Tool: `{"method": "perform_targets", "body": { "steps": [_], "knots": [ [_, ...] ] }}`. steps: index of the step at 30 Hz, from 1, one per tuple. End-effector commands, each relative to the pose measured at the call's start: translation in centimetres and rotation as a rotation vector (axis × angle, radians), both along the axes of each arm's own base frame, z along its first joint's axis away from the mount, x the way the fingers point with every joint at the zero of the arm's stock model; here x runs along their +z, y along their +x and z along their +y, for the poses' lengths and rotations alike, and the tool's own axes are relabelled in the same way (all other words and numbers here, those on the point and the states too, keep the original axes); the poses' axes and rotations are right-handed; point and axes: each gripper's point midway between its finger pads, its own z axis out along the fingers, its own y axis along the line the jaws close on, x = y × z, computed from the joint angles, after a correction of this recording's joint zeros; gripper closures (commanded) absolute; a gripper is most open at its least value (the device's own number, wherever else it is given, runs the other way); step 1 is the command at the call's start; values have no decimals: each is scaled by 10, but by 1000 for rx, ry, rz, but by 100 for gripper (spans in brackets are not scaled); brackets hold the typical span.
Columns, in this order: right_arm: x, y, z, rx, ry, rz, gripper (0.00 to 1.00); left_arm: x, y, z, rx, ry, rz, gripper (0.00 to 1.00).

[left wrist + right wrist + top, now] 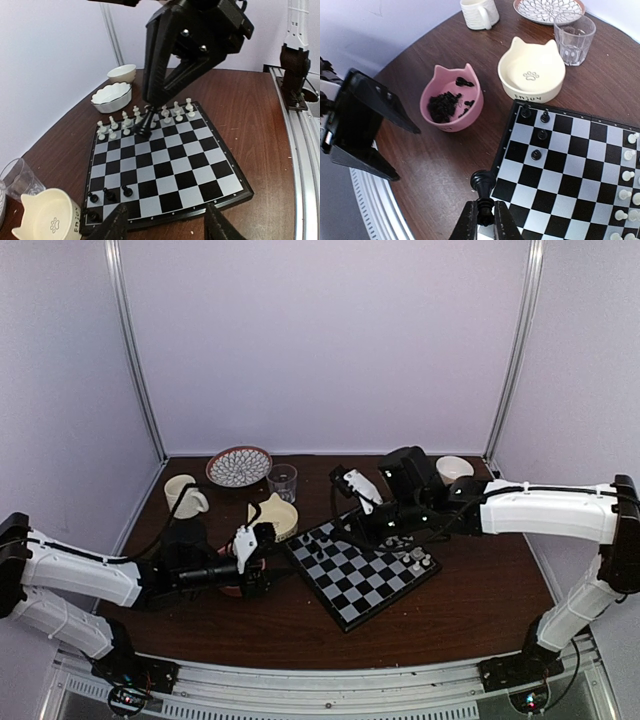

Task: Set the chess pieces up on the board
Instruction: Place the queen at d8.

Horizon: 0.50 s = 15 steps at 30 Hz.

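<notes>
- Top external: the board (352,590) lies beneath the right jaws. The left jaws hang beside its edge, off the squares.
- Left wrist: the left jaws are seen open and empty, with the board just beyond them. The right jaws are closed on a black chessman (145,129), which shows in line with the white chessmen (167,116). Its height over the squares cannot be told from here. The placed black chessmen (108,194) stand close ahead of the left jaws.
- Right wrist: the chessman protrudes beyond the closed right jaws, near the board's edge. The placed ones stand ahead of the jaws, and the pink bowl (451,100) of loose black pieces lies ahead and to their left. The piece is best lowered upright onto the middle of a free square beside those placed. It should be released only once seated, and the jaws then lifted straight off so that neighbours are not toppled.
</notes>
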Motion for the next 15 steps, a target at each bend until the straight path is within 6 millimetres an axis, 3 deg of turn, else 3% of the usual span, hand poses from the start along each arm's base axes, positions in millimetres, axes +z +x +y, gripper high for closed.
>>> {"method": "perform_targets", "body": {
  "steps": [1, 5, 7, 9, 15],
  "knots": [
    [-36, 7, -23, -62, -251, 11, 100, 1, 20, 25, 222, -34, 134, 45],
    [-44, 5, -30, -51, -407, 16, 100, -2, 28, 44, 341, -5, 190, 34],
    [-47, 3, -31, -47, -471, 17, 100, 2, 33, 54, 404, -18, 205, 15],
    [-47, 2, -31, -46, -515, 12, 99, 7, 35, 64, 452, -41, 216, 4],
    [-58, 4, -19, -28, -593, 48, 98, 16, 37, 82, 543, -70, 264, 2]
  ]
}}
